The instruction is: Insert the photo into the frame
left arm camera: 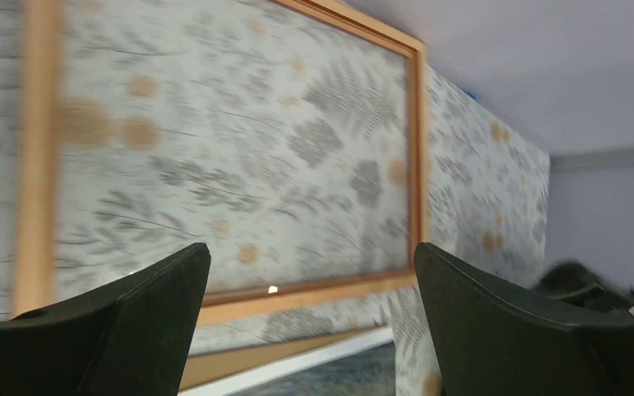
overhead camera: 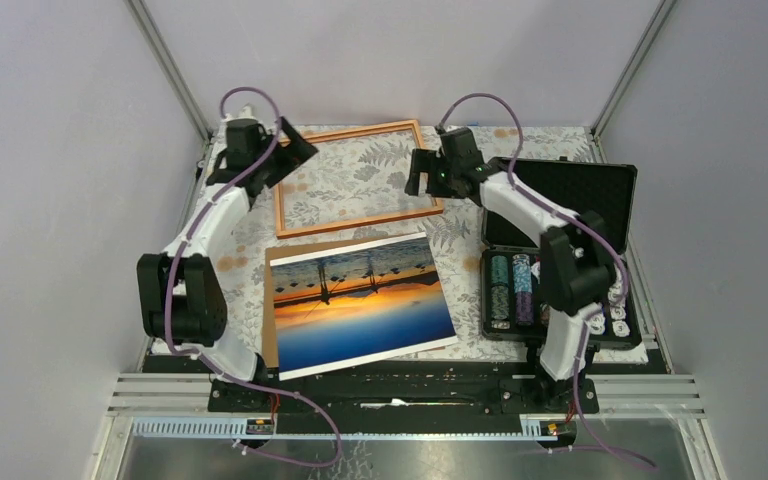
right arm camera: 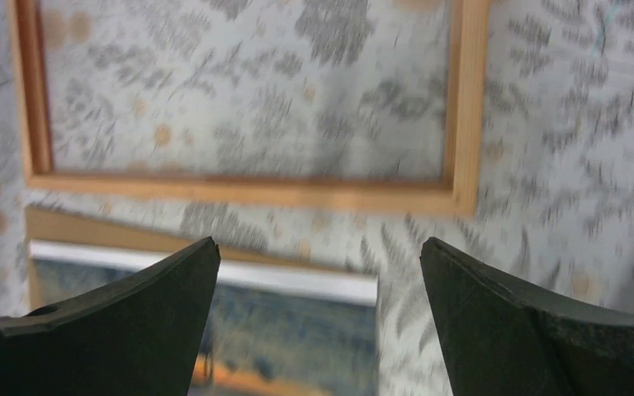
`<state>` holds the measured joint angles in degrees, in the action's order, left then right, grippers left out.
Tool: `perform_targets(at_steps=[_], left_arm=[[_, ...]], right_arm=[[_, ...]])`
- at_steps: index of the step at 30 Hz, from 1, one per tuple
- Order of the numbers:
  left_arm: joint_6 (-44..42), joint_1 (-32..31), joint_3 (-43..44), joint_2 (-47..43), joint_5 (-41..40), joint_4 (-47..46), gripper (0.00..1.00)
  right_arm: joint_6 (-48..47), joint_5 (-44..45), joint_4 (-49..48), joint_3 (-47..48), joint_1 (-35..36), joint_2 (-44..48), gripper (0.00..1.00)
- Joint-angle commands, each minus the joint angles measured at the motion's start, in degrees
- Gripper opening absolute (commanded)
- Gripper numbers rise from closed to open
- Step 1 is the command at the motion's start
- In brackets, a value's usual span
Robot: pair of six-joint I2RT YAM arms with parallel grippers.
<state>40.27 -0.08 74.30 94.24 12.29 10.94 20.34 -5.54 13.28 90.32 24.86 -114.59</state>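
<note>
Bright even overhead light, soft shadows, both wrist views motion-blurred

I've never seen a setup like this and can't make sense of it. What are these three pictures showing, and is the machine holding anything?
This is a robot with a left arm and a right arm, bolted side by side. The wide picture looks down from above and behind them. The other two come from wrist cameras, so the black wedges there are each arm's own fingers. On the patterned cloth lie an empty wooden frame, a photo of a bridge at sunset on a brown board, and an open black case of chips. The left gripper and right gripper hover open by the frame's ends, holding nothing.
</note>
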Motion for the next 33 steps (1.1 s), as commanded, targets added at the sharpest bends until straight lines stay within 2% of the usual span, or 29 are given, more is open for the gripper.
perform_targets(at_steps=[1,7,11,15,17,22,26,33], left_arm=[[-6.2,-8.2,2.0,-4.9,-4.3,1.0,0.99],[-7.7,-14.0,2.9,-8.7,-3.6,1.9,0.99],[-7.8,-17.6,5.8,-10.6,-3.3,5.0,0.99],[-3.0,-20.5,5.0,-13.2,3.5,6.3,0.99],[-0.2,-22.2,-0.3,-16.9,5.9,5.0,0.99],[5.1,-25.8,-20.8,-28.5,6.3,-0.2,0.99],[6.0,-31.8,-33.9,-34.4,3.0,-0.3,0.99],[7.1,-37.2,-41.9,-35.5,-2.7,-0.5,0.99]], right_arm=[[6.1,-1.6,-0.5,-12.2,3.9,16.6,1.0],[9.9,-8.6,2.8,-29.1,5.9,30.6,1.0],[11.6,-7.5,5.0,-37.6,10.3,37.9,1.0],[14.8,-7.9,6.2,-44.1,12.9,44.6,1.0],[16.7,-8.5,6.8,-47.1,13.4,48.0,0.97],[20.6,-10.2,8.5,-52.7,14.6,55.4,0.88],[22.7,-11.2,8.7,-56.9,15.6,57.0,0.84],[22.0,-6.3,11.5,-57.3,17.3,53.1,0.78]])
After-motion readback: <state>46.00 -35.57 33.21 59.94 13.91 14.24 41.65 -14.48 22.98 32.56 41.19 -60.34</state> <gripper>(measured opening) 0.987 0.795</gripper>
